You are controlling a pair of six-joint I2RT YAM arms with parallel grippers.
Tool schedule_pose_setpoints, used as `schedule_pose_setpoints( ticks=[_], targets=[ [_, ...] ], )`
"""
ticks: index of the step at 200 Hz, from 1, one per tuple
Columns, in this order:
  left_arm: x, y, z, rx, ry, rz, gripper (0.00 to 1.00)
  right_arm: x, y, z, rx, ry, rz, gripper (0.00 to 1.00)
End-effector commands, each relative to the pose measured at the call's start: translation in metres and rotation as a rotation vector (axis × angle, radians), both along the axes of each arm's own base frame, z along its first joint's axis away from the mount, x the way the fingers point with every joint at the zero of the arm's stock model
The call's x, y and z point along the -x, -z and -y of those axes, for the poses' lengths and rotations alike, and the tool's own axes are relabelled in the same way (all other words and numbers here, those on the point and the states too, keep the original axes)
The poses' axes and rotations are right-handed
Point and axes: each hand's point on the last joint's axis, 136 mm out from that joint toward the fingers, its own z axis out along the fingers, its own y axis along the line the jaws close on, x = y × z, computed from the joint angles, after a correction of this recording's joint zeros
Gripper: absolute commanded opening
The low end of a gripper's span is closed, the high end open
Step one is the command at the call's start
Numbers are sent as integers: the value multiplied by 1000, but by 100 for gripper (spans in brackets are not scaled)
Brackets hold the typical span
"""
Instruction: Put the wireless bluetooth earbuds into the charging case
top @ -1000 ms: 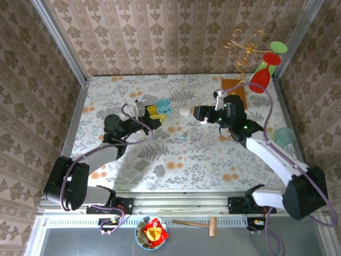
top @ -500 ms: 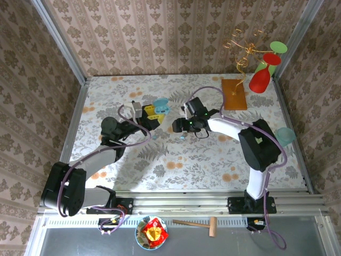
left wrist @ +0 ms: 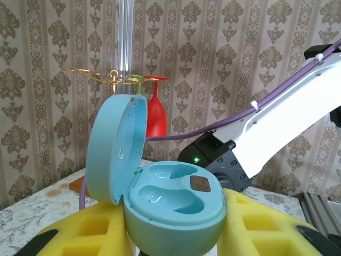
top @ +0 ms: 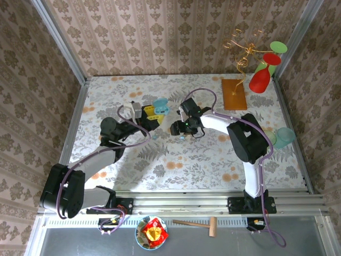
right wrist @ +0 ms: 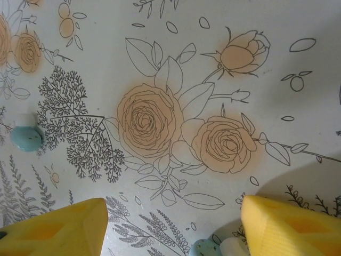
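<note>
- Our right pincer (top: 178, 129), fingers wide with nothing between them, has swung from the table's right side to mid-table.
- Our left pincer (left wrist: 176, 226) still clamps one open blue charging case (left wrist: 176, 198).
- We count two pale blue earbuds (right wrist: 26, 137) on the table beneath the right pincer.

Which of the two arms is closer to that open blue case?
Left. The left gripper holds the open blue case between its yellow fingers; the right gripper hovers over the table beside it, apart.
</note>
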Motion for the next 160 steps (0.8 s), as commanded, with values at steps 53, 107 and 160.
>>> schedule_pose_setpoints(
  ticks=[53, 107, 160],
  targets=[
    [3, -4, -2, 6, 5, 29, 29, 29, 2, 9, 16, -29, -59, 63],
    [3, -4, -1, 8, 7, 29, 29, 38, -9, 12, -7, -20, -53, 59],
    [5, -7, -2, 13, 2, 42, 29, 28, -20, 29, 146, 12, 20, 67]
  ],
)
